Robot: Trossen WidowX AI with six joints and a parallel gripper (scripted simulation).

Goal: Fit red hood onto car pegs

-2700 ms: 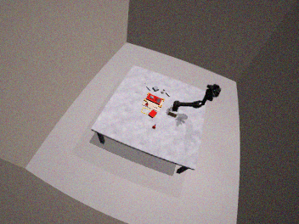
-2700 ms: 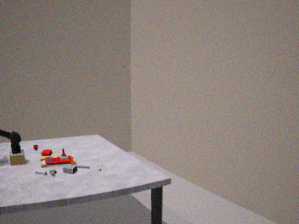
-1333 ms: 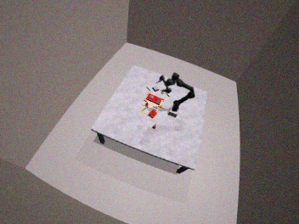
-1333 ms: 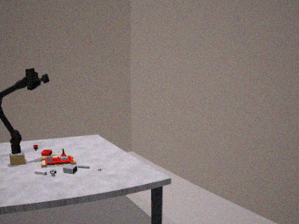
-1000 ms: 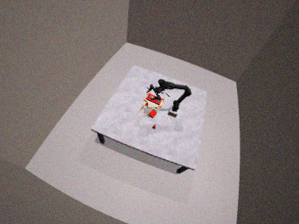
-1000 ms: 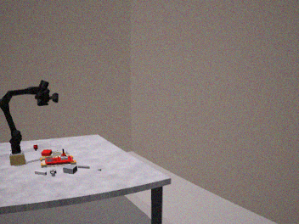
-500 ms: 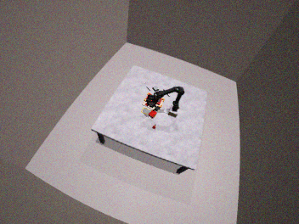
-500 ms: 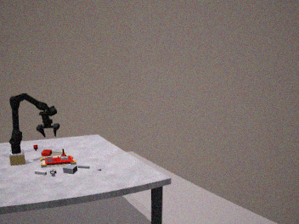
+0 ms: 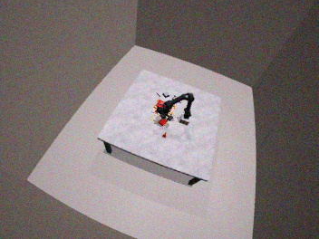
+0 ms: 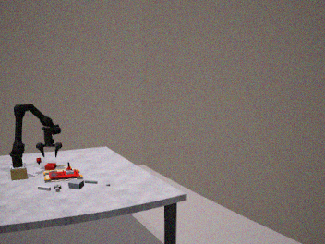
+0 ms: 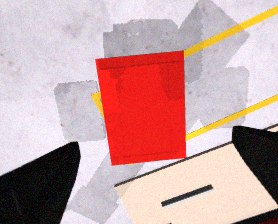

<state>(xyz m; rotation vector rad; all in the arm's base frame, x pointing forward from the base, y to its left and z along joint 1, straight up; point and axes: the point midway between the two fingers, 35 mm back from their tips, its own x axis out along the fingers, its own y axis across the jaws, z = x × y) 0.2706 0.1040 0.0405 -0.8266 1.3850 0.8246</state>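
The red hood (image 11: 142, 107) (image 10: 51, 166) lies flat on the table, roof up, over the corner of a yellow outline (image 11: 220, 35). My gripper (image 11: 156, 141) (image 10: 49, 147) (image 9: 166, 110) is open and empty. It hangs well above the hood, with one black finger on either side of it in the wrist view. The car (image 10: 62, 174) sits in its jig just beside the hood. A beige corner of it with a dark slot (image 11: 200, 187) shows at the bottom of the wrist view. The pegs and the engine are too small to make out.
The arm's base stands on a tan block (image 10: 18, 174) (image 9: 184, 122). A small red piece (image 10: 39, 160) stands behind the hood. A grey block (image 10: 76, 184) and a few small grey parts (image 10: 44, 188) lie in front of the car on the white table (image 10: 129, 187) (image 9: 136, 133).
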